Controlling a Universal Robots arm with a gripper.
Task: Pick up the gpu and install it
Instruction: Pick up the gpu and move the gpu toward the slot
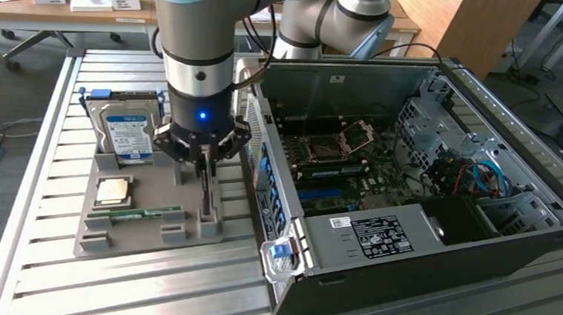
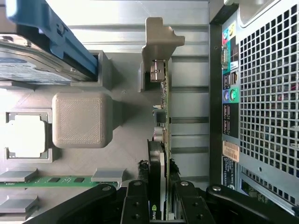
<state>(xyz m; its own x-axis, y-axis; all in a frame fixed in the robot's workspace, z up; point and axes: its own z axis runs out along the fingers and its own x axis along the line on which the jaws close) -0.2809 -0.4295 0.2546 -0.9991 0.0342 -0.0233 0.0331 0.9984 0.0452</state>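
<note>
Gripper [image 1: 205,158] [image 2: 161,196] is seen lowered over a grey tray [image 1: 107,240] [image 2: 131,158] on a slatted metal table [image 1: 153,290]. The gpu [image 1: 206,197] [image 2: 164,107] is stood on edge in a slot at the tray's side nearest the computer case [image 1: 432,279] [image 2: 266,93], upright, bottom edge seated in the slot. In the wrist view the jaws are noted clamped on the card's top edge, with black fingers [image 2: 135,205] pressed against both faces. The case is laid open just beside the tray. A hard drive [image 1: 128,133] [image 2: 37,60], a processor chip [image 1: 113,189] [image 2: 25,135] and a RAM stick [image 1: 149,214] [image 2: 51,180] are held in other tray pockets.
</note>
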